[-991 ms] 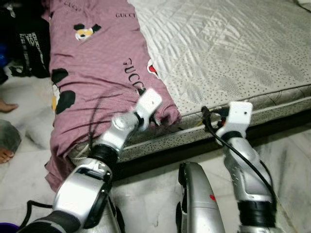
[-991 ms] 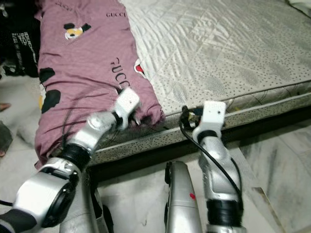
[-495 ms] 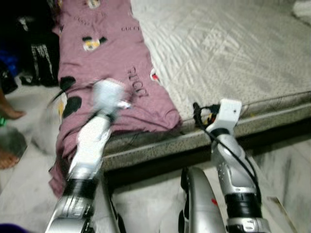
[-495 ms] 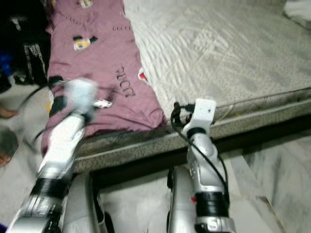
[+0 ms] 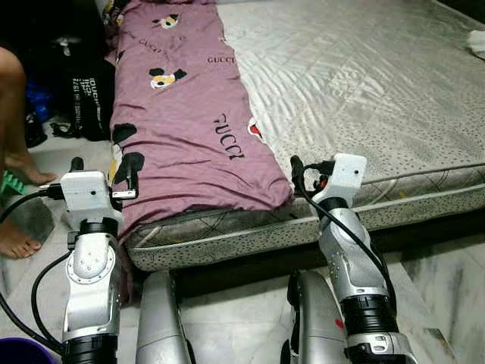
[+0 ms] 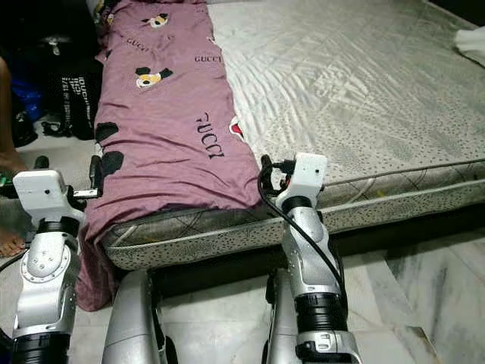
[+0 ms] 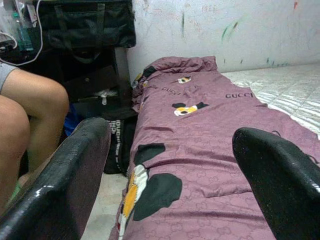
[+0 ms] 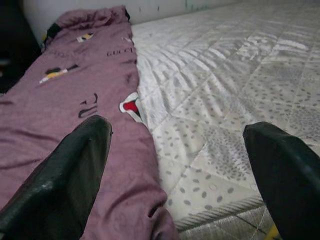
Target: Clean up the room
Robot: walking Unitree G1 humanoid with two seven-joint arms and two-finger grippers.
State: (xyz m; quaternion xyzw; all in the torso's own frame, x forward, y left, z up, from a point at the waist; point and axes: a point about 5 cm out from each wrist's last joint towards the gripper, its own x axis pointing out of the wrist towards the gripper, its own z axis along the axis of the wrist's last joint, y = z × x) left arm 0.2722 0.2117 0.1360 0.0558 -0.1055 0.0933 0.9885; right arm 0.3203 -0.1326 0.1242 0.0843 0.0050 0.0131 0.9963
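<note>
Right now I have both hands raised at the foot of the bed, neither holding anything: my left hand (image 7: 165, 185) is spread wide with its fingers (image 7: 60, 185) framing the purple sheet's hanging side, and my right hand (image 8: 175, 175) is just as wide open, poised by the sheet's near corner at the mattress (image 5: 364, 98) edge. I judge I am between grasps, lining up to take hold of the purple printed sheet (image 5: 189, 129), which lies in a long strip along the mattress's left side and drapes over its left edge towards the floor. Next I would need to close each hand on a bottom corner, low and close to the fabric. A person's bare legs (image 7: 30, 125) and feet (image 5: 19, 235) are just left of my left arm, with dark bags (image 5: 76, 91) behind, so a wide left swing is risky.
</note>
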